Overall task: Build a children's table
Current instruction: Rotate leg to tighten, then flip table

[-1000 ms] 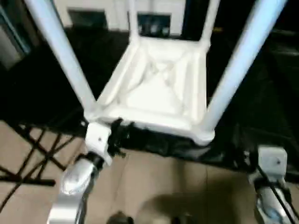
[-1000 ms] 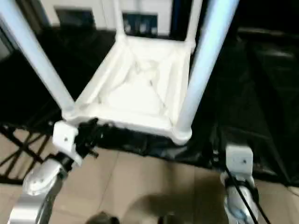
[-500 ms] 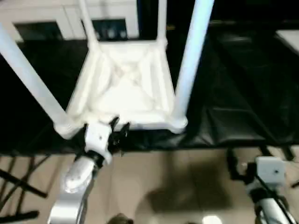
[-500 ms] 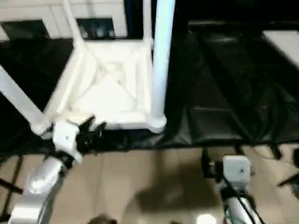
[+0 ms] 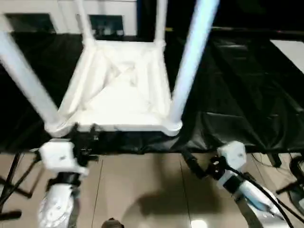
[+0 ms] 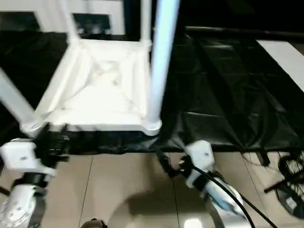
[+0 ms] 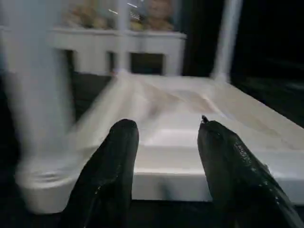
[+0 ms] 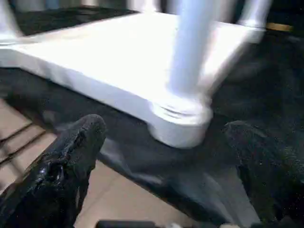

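Left eye view shows the table (image 5: 121,90) upside down on the black cloth (image 5: 237,95), all four legs (image 5: 192,57) standing in its corners. Assembly looks finished; it probably just needs flipping. Left gripper (image 7: 166,142) and right gripper (image 8: 166,156) both gape empty before its near edge.

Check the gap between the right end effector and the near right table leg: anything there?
Nothing solid: the right wrist view shows bare black cloth between the open right end effector and the leg's collar.
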{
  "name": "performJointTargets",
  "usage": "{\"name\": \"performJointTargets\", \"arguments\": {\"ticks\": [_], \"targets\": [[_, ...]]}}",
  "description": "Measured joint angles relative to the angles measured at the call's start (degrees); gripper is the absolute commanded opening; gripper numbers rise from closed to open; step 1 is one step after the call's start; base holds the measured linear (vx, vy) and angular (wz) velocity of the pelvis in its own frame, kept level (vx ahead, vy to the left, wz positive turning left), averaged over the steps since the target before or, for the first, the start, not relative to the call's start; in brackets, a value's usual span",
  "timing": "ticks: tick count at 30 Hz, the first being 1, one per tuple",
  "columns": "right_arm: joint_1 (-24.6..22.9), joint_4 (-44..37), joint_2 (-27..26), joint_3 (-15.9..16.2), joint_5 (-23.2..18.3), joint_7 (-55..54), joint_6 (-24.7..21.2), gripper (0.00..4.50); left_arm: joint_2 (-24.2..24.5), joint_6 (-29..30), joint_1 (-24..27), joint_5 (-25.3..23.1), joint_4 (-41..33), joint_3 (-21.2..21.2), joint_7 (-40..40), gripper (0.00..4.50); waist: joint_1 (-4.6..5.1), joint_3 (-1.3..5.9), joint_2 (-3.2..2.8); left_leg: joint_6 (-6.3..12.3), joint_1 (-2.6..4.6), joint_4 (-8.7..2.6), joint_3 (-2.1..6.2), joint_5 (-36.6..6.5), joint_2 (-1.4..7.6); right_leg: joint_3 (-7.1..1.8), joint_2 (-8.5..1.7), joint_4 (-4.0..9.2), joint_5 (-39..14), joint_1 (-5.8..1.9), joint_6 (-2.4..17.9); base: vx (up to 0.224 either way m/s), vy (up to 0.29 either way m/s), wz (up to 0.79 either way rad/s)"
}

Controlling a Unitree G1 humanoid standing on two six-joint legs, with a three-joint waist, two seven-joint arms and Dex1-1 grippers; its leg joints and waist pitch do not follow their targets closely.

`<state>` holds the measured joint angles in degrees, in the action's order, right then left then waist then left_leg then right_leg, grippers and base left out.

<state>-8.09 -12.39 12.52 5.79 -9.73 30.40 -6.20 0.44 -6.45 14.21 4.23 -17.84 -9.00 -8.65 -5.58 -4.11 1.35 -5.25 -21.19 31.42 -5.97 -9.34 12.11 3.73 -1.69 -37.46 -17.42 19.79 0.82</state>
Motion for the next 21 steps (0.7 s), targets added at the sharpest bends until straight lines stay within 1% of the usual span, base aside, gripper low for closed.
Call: {"name": "performJointTargets", "arguments": {"ticks": [1, 2, 3, 4, 5, 6, 7, 8, 9, 10, 12, 13, 15, 17, 18, 19, 21], "targets": [[1.0, 0.4, -0.1, 0.5, -0.3, 0.4, -0.1, 4.5, -0.1, -0.1, -0.1, 0.0, 0.0, -0.3, 0.5, 2.63, -0.13, -0.01, 0.03, -0.61, -0.03, 0.02, -0.14, 0.3, 0.13, -0.03, -0.02, 0.16, 0.2, -0.02, -0.2, 0.0, 0.0, 0.0], [1.7, 0.6, -0.2, 0.9, -0.7, 0.8, -0.1, 4.5, -0.1, -0.1, -0.3, -0.1, 0.0, -0.8, 1.1, 2.7, -0.27, 0.0, 0.13, -0.66, -0.12, 0.05, -0.41, 0.3, 0.36, -0.1, -0.1, 0.49, 0.4, -0.04, -0.3, -0.022, 0.064, 0.0], [3.2, 1.5, -0.2, 1.6, -1.1, 1.7, -0.3, 4.5, 0.0, -0.1, -0.9, -0.6, 0.3, -1.6, 2.1, 2.92, -0.23, -0.01, 0.34, -0.7, -0.18, 0.12, -0.77, 0.3, 0.43, -0.2, -0.33, 0.74, 0.8, -0.04, -0.3, -0.015, 0.073, -0.01], [4.0, 1.9, -0.2, 1.8, -1.2, 2.3, -0.6, 4.5, 0.2, -0.1, -1.7, -0.7, 0.5, -2.1, 2.6, 2.99, -0.2, -0.01, 0.44, -0.79, -0.31, 0.26, -0.91, 0.4, 0.41, -0.2, -0.55, 0.9, 1.1, -0.04, -0.4, -0.015, 0.073, -0.01], [4.6, 2.3, -0.2, 2.1, -1.2, 2.7, -0.8, 4.5, 0.3, -0.1, -2.3, -0.9, 0.6, -2.5, 3.1, 2.99, -0.15, 0.05, 0.55, -0.77, -0.39, 0.39, -1.22, 0.4, 0.38, -0.29, -0.74, 1.12, 1.3, -0.07, -0.6, -0.008, 0.083, -0.02], [6.2, 3.6, -0.4, 2.7, -1.2, 3.6, -1.1, 4.5, 1.0, -0.1, -3.8, -1.7, 1.5, -3.3, 4.1, 3.02, 0.01, 0.09, 0.68, -0.6, -0.47, 0.46, -1.47, 0.3, 0.3, -0.51, -0.85, 1.5, 1.6, -0.11, -0.8, -0.008, 0.087, -0.04], [7.4, 4.4, -0.5, 3.1, -1.1, 4.1, -1.1, 4.5, 1.7, -0.1, -5.4, -2.1, 2.7, -3.9, 4.8, 3.07, 0.14, 0.12, 0.78, -0.47, -0.66, 0.59, -1.53, 0.3, 0.23, -0.6, -0.9, 1.73, 1.9, -0.06, -0.9, -0.008, 0.087, -0.04], [8.3, 4.6, -0.6, 3.5, -1.1, 4.5, -1.1, 4.5, 2.2, -0.1, -6.7, -2.4, 3.4, -4.4, 5.3, 3.24, 0.3, 0.15, 0.84, -0.32, -0.84, 0.71, -1.57, 0.3, 0.15, -0.65, -0.99, 1.87, 2.0, 0.03, -1.1, -0.02, 0.074, -0.04], [8.8, 4.8, -0.7, 3.8, -1.1, 5.2, -1.0, 4.5, 2.7, -0.1, -7.9, -2.6, 4.4, -5.0, 5.7, 3.37, 0.41, 0.19, 0.94, -0.16, -0.87, 0.8, -1.72, 0.2, 0.06, -0.78, -1.09, 2.1, 2.2, -0.01, -1.3, -0.018, 0.06, -0.03], [9.3, 5.3, -0.7, 3.8, -1.2, 5.4, -1.0, 4.5, 3.1, -0.1, -8.8, -2.6, 5.5, -5.3, 5.8, 3.37, 0.4, 0.22, 0.97, -0.11, -0.85, 0.81, -1.82, 0.2, 0.0, -0.86, -1.16, 2.15, 2.3, -0.01, -1.4, -0.018, 0.06, -0.03], [12.8, 9.3, -1.2, 3.9, -1.3, 6.6, -0.9, 4.5, 5.7, 1.2, -14.2, -2.0, 12.0, -6.3, 6.1, 3.46, 0.43, 0.24, 1.03, 0.1, -0.85, 0.87, -2.15, 0.3, -0.24, -1.18, -1.39, 2.12, 2.6, 0.14, -1.6, 0.0, 0.0, 0.0], [13.3, 9.8, -1.3, 4.0, -1.4, 6.8, -0.6, 4.5, 6.2, 1.3, -15.2, -2.0, 13.2, -6.5, 6.4, 3.68, 0.41, 0.25, 1.04, 0.21, -0.84, 0.88, -2.2, 0.3, -0.27, -1.21, -1.45, 2.12, 2.6, 0.13, -1.7, 0.0, 0.0, 0.0], [15.3, 12.3, -1.7, 4.9, -1.6, 7.7, -0.3, 4.5, 8.0, 1.6, -19.0, -1.8, 18.5, -7.2, 6.9, 3.83, 0.37, 0.37, 1.19, 0.3, -0.83, 0.98, -2.36, 0.3, -0.31, -1.32, -1.53, 2.14, 2.8, 0.13, -1.7, 0.0, 0.0, 0.0], [16.1, 13.6, -2.0, 5.4, -1.7, 8.1, 0.0, 4.5, 8.6, 1.6, -20.9, -1.6, 21.7, -8.2, 7.1, 3.87, 0.23, 0.44, 1.32, 0.34, -0.85, 1.06, -2.4, 0.3, -0.31, -1.35, -1.55, 2.13, 2.9, 0.14, -1.7, 0.0, 0.0, 0.0], [16.4, 13.9, -2.2, 5.5, -1.7, 8.4, 0.0, 4.5, 8.8, 1.6, -21.4, -1.6, 22.7, -8.6, 7.2, 3.97, 0.17, 0.49, 1.39, 0.35, -0.85, 1.06, -2.41, 0.3, -0.3, -1.35, -1.55, 2.13, 2.9, 0.14, -1.7, 0.0, 0.0, 0.0], [17.5, 15.0, -2.3, 5.5, -1.8, 9.1, 0.0, 4.5, 9.6, 1.7, -22.8, -1.6, 25.1, -8.7, 7.3, 3.97, 0.0, 0.54, 1.42, 0.35, -0.84, 1.12, -2.41, 0.3, -0.29, -1.34, -1.55, 2.05, 2.9, 0.14, -1.7, 0.0, 0.0, 0.0], [18.7, 15.7, -2.3, 5.6, -1.9, 10.1, 0.0, 4.5, 10.4, 1.8, -24.2, -1.7, 27.3, -8.8, 7.3, 4.25, -0.34, 0.62, 1.44, 0.35, -0.82, 1.18, -2.41, 0.3, -0.28, -1.35, -1.55, 1.94, 2.9, 0.15, -1.7, 0.0, 0.0, 0.0]]}}
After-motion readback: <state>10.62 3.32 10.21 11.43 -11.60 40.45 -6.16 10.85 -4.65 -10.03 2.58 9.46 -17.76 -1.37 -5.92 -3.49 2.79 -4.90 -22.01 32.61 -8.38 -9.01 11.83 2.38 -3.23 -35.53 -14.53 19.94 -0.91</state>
